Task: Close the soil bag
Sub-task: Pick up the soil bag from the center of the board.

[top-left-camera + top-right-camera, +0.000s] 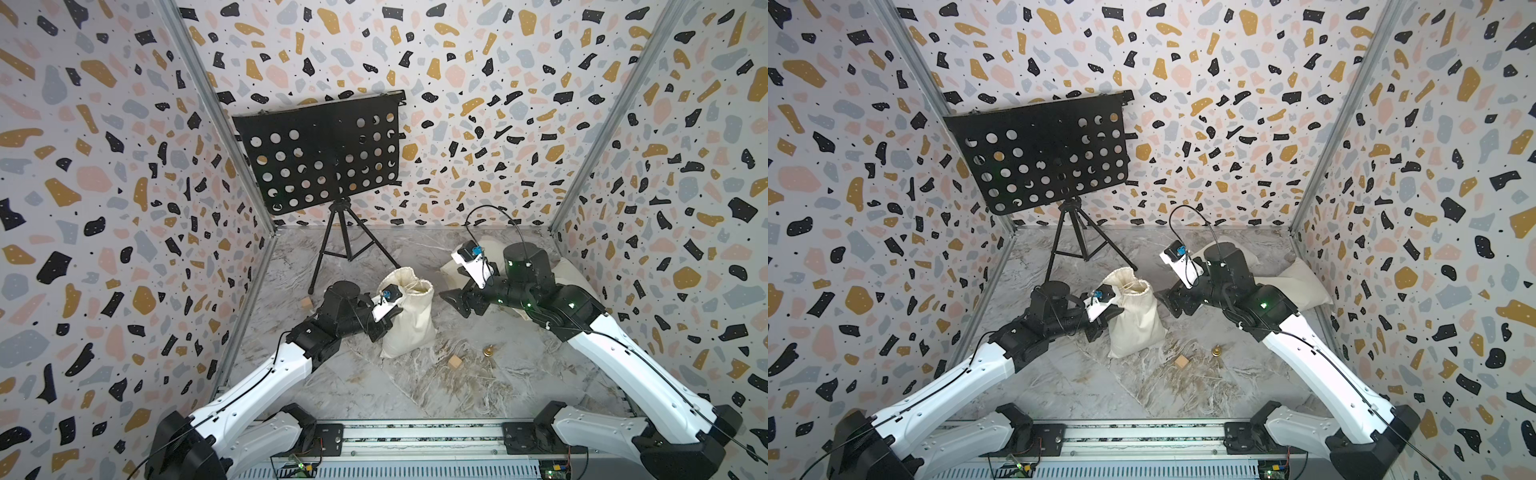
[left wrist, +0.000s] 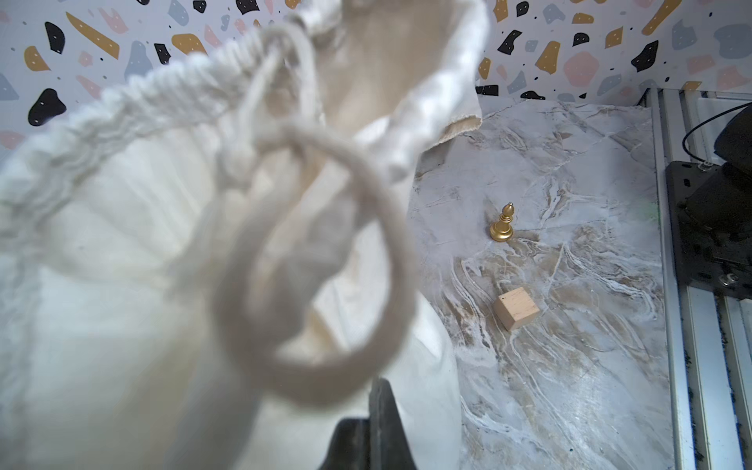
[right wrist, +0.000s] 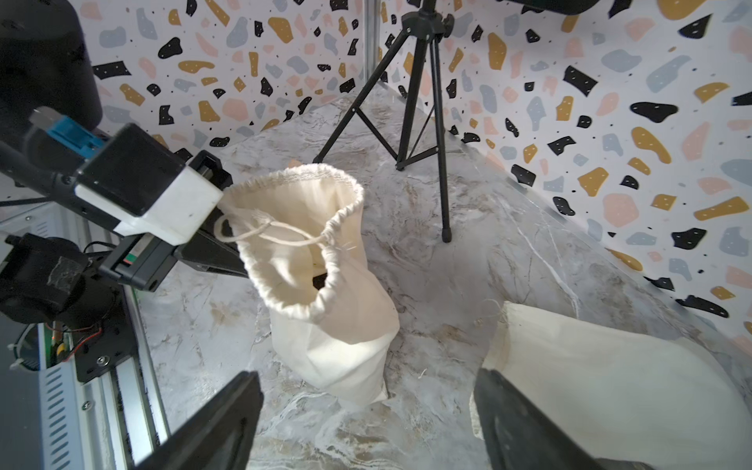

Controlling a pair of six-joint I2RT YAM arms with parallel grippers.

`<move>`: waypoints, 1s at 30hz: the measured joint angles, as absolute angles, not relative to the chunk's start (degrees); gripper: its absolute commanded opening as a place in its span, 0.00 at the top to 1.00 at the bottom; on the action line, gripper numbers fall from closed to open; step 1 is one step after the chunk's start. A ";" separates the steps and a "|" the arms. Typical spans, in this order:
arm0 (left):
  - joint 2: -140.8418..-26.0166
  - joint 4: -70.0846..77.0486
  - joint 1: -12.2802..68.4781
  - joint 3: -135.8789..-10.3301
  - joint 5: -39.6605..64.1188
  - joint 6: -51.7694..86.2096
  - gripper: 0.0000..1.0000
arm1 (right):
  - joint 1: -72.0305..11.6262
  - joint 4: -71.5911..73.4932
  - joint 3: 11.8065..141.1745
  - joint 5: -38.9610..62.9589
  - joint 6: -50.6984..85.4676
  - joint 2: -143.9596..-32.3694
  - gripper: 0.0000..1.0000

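Left gripper point(image 2: 379, 386) jaws together against soil bag point(image 3: 325, 325) rim; hold on drawstring point(image 3: 268, 234) unclear. Right gripper point(image 3: 366, 377) jaws apart, bag ahead, untouched. Risk: unbraced pull topples bag, spills soil.

So the soil bag point(image 1: 409, 320) stands upright mid-way across the table point(image 1: 374, 395), with the music stand point(image 1: 320, 153) behind it toward the back-left corner. A wooden cube point(image 1: 455, 362) and a chess piece point(image 1: 488, 352) sit front-right of the bag, piece right of the cube. A smaller cube point(image 1: 306, 302) is left of it, and a second bag point(image 1: 573, 272) lies back right. The left gripper point(image 1: 386, 324) touches the bag's left side; the right gripper point(image 1: 457, 303) is just right, apart.
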State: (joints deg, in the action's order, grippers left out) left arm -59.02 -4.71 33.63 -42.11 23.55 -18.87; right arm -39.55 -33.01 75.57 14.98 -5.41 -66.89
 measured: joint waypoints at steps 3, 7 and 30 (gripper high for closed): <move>-59.05 -4.71 33.76 -41.85 23.55 -18.70 1.00 | -41.36 -34.83 78.17 14.85 -6.42 -69.73 0.15; -59.05 -4.62 33.89 -41.85 23.59 -18.55 1.00 | -43.66 -36.80 81.17 14.57 -8.45 -72.53 0.28; -57.17 -4.27 33.93 -40.95 26.39 -17.32 1.00 | -44.82 -39.46 90.41 21.89 -38.70 -82.91 0.49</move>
